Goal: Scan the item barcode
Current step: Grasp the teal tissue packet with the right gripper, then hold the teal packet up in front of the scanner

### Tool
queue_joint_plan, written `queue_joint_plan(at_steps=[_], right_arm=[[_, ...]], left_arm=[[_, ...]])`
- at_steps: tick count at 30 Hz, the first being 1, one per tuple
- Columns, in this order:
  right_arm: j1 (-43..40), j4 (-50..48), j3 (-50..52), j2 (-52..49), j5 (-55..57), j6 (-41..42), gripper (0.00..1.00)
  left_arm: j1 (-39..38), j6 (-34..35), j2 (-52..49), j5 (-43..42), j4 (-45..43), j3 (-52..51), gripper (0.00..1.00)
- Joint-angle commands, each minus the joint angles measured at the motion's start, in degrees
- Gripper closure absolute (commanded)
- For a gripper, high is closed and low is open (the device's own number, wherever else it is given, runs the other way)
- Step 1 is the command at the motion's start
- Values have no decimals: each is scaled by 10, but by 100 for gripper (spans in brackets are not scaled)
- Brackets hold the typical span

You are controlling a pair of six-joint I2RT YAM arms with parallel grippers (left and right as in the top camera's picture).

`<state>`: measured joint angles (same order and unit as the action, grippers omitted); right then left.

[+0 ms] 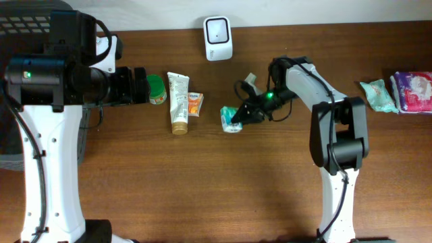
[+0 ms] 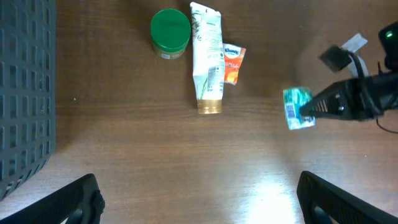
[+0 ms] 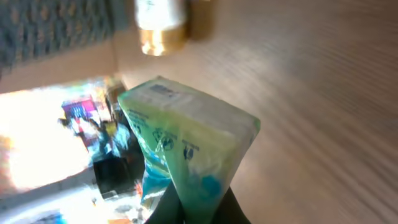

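Brown wooden table (image 1: 202,189), seen from above. R gripper (image 1: 237,120) clenched on small teal packet (image 1: 228,116), fingertips (image 3: 199,208) pinching one end. Packet is mid-table, right of white tube (image 1: 178,101) and in front of white scanner (image 1: 218,38) at back edge. L gripper (image 2: 198,180) spread wide, fingers (image 2: 74,202) holding & touching nothing.

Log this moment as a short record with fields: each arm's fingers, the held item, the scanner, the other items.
right fingers: shut on the green packet
left fingers: open, empty
green packet: right of the tube, apart from it
scanner: white, at the table's far edge
other items: green-lidded jar, orange sachet, two more packs at the right edge
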<state>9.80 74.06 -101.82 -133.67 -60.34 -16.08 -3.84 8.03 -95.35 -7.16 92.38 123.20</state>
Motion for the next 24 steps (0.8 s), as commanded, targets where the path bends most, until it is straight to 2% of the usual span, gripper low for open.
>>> queue_joint_plan(at_steps=[1, 8, 11, 14, 16, 18, 24], right_arm=[[7, 14, 0, -1, -53, -164, 96], [3, 1, -80, -1, -134, -165, 96], [-7, -38, -151, -1, -160, -96, 96], [-7, -109, -170, -1, -160, -5, 96], [-7, -138, -170, -1, -163, 28, 96], [-8, -165, -170, -1, -184, 52, 96], [-9, -184, -170, -1, -197, 55, 96]], left_arm=[[3, 5, 10, -6, 1, 1, 1], [3, 5, 10, -6, 1, 1, 1], [3, 5, 10, -6, 1, 1, 1], [3, 5, 10, -6, 1, 1, 1], [3, 5, 10, -6, 1, 1, 1], [3, 5, 10, -6, 1, 1, 1], [3, 5, 10, -6, 1, 1, 1]])
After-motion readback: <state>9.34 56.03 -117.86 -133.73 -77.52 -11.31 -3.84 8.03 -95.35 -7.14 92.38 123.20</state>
